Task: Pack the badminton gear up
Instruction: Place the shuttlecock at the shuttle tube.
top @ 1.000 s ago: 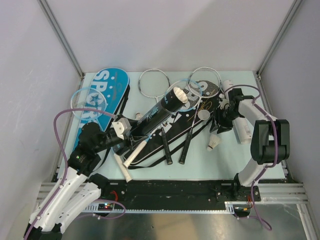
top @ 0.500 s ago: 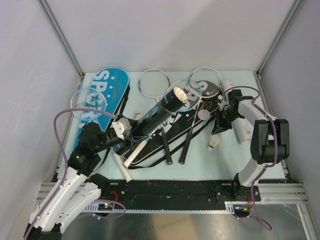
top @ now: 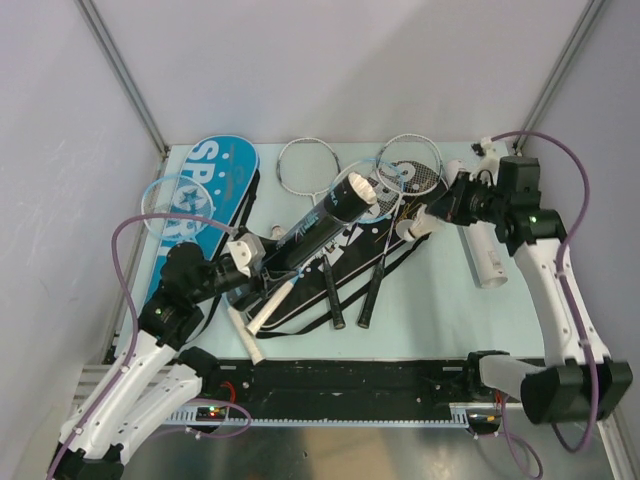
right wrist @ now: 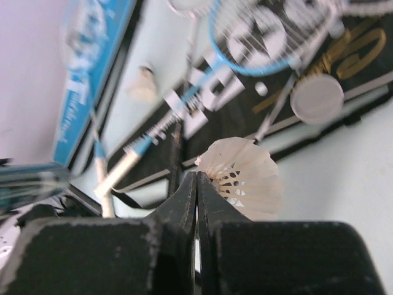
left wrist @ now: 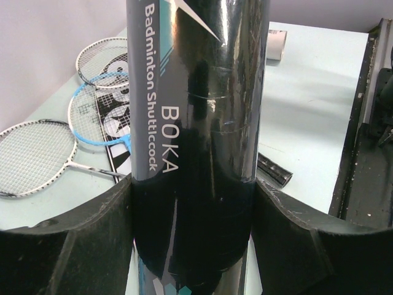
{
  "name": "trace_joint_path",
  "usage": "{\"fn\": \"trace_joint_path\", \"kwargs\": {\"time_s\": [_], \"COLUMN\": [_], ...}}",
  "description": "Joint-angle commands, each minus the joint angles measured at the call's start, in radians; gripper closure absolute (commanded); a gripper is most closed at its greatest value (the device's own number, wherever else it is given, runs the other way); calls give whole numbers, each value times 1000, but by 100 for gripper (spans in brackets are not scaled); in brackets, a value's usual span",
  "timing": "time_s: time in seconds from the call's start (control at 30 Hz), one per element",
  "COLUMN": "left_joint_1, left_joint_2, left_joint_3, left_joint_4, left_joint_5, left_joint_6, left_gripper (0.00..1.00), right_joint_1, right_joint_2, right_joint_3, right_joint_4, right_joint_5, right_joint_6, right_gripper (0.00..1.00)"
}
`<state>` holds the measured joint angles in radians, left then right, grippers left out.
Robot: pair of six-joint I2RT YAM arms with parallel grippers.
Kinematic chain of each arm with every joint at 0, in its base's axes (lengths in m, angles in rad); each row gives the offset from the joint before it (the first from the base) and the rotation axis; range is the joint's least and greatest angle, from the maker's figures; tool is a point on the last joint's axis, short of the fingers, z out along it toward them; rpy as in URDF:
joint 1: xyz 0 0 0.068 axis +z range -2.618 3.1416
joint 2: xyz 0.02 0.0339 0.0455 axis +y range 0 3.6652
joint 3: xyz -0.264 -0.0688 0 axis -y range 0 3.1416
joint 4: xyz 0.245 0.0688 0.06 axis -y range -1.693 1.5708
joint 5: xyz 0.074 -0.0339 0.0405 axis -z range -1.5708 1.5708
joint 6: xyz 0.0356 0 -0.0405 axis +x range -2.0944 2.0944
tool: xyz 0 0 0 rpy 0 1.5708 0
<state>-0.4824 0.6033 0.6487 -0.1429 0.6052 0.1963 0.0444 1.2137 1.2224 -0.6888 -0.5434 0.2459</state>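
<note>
At near left, the black shuttle tube is clamped at its lower end by the left gripper and slanted over the black bag. Farther right, a shuttlecock is pinched by its feathers in the right gripper.

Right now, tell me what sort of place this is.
Probably a robot test cell, not a sports hall: bare grey walls and metal posts box in a table, with a left arm and right arm bolted at its near edge, holding a tube and shuttlecock.
</note>
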Motion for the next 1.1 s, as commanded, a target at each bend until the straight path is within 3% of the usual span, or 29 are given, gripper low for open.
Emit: {"fn": "trace_joint_path", "kwargs": {"time_s": [0.0, 0.17, 0.47, 0.8, 1.07], "left_joint_1": [-9, -10, -10, -13, -15], "left_joint_2": [9, 31, 47, 43, 35], "left_joint_3": [-4, -2, -4, -9, -11], "left_joint_4": [67, 65, 59, 59, 60], "left_joint_5": [-15, -5, 1, 20, 20], "left_joint_6": [-22, -26, -27, -16, 3], "left_gripper": [64, 64, 64, 64, 64], "right_joint_1": [60, 211, 428, 522, 516], "right_joint_2": [-144, -253, -287, -249, -236], "right_joint_3": [42, 54, 123, 202, 210], "right_joint_4": [254, 455, 584, 446, 362], "right_joint_5": [-7, 159, 345, 435, 286], "right_joint_6": [175, 193, 101, 52, 121], "right_gripper": [100, 100, 100, 100, 100]}}
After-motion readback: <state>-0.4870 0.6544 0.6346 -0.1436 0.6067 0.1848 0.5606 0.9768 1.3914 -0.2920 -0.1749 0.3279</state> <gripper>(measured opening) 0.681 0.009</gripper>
